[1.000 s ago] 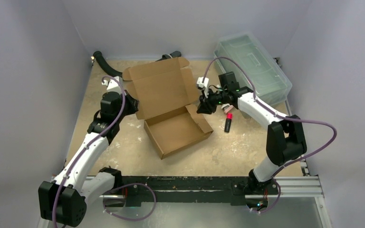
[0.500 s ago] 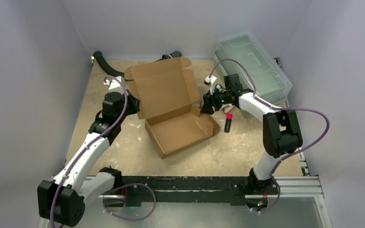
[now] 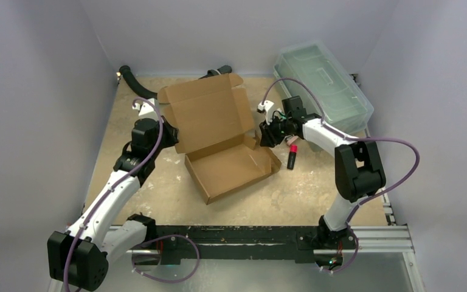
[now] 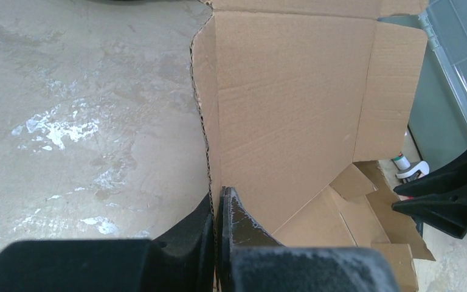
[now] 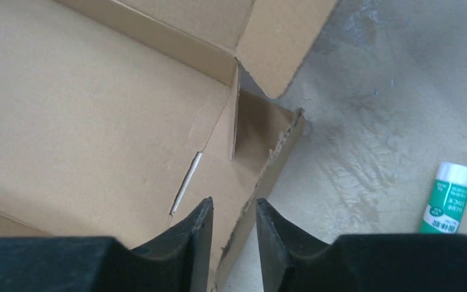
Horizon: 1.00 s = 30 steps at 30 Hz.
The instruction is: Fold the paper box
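Brown corrugated cardboard, the paper box [image 3: 219, 140] sits at the centre of the top view, tray open, lid standing behind it. The left gripper [image 4: 217, 210] is clenched on the lid's left edge, probably to prop it upright while the sides get formed; that arm stretches in from the lower left. The right gripper [image 5: 234, 213] straddles the tray's right wall, its 2 fingers part-spread; whether they pinch it I cannot tell. Its arm folds in from the right.
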Available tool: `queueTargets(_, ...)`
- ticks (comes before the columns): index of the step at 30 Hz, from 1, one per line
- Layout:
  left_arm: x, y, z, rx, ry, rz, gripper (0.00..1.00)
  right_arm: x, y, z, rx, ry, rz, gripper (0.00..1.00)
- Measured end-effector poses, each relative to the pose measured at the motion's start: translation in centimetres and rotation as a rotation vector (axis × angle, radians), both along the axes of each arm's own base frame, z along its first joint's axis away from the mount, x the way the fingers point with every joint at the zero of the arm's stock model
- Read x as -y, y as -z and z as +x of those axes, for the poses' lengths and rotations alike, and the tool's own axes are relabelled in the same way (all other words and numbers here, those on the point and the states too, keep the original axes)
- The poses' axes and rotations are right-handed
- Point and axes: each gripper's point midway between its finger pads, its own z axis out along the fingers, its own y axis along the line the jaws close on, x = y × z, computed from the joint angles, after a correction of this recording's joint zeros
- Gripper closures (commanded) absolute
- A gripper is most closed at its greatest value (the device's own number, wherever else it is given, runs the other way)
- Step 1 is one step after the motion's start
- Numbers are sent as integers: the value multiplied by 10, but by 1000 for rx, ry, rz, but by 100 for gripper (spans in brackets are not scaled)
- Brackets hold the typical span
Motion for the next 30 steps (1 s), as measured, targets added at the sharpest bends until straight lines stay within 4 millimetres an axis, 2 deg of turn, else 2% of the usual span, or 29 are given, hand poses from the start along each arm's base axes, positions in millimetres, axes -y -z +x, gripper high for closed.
queueTargets(2, -1, 0, -1, -1, -3, 1, 100, -2, 3, -1, -2, -8, -18, 77)
queueTargets(5, -1, 0, -1, 0, -5, 1, 100, -2, 9, 1, 0, -13, -49, 96)
queueTargets(6, -1, 0, -1, -1, -5, 1, 100, -1, 11, 1, -2, -8, -59, 100)
queueTargets(12, 1, -3, -1, 1, -3, -5, 100, 4, 2, 8, 27, 22, -78, 100)
queueTargets(19, 8, -25, 3, 39, 12, -23, 100, -7, -41, 7, 134, -6, -16, 100)
queueTargets(21, 9, -30, 4, 44, 8, -35, 100, -12, -47, 4, 153, -30, -6, 100)
queueTargets(27, 13, -30, 7, 35, 7, -46, 100, -30, -44, -5, 168, -84, -29, 100)
queueTargets(30, 12, -30, 8, 33, -11, -61, 100, -30, -40, -4, 182, -71, -68, 100)
